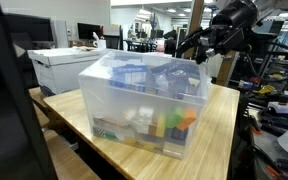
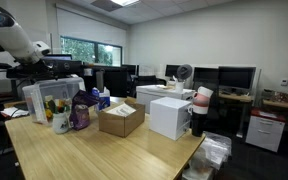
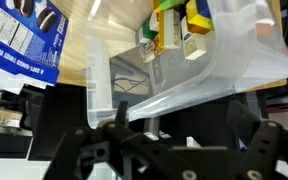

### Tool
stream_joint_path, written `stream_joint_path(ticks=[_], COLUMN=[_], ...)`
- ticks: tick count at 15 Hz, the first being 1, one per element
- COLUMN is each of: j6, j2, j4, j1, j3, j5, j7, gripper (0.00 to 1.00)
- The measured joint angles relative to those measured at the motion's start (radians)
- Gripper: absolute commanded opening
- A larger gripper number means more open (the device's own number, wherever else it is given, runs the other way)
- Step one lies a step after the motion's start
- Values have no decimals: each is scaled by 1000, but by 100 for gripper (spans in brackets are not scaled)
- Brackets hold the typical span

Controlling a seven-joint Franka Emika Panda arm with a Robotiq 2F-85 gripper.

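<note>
Clear plastic bin (image 1: 119,100) sits on a wooden counter (image 1: 220,120), with coloured blocks inside and a blue cookie packet (image 3: 24,40) beside it. The robot's hand (image 1: 194,44) hovers just above the bin's far corner, fingers spread, empty.

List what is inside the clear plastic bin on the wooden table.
Inside the clear bin you can see an orange piece, yellow and green blocks and something white. Whatever lies beneath or behind these is covered.
</note>
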Motion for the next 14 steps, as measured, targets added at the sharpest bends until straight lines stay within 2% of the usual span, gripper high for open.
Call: stream_joint_path(ticks=[9,14], j6=[-16,-17], j2=[30,30], j4=[2,2], j1=[6,34], j3=[-21,-45], j5=[40,113], j7=[-243,-334], gripper=[100,100])
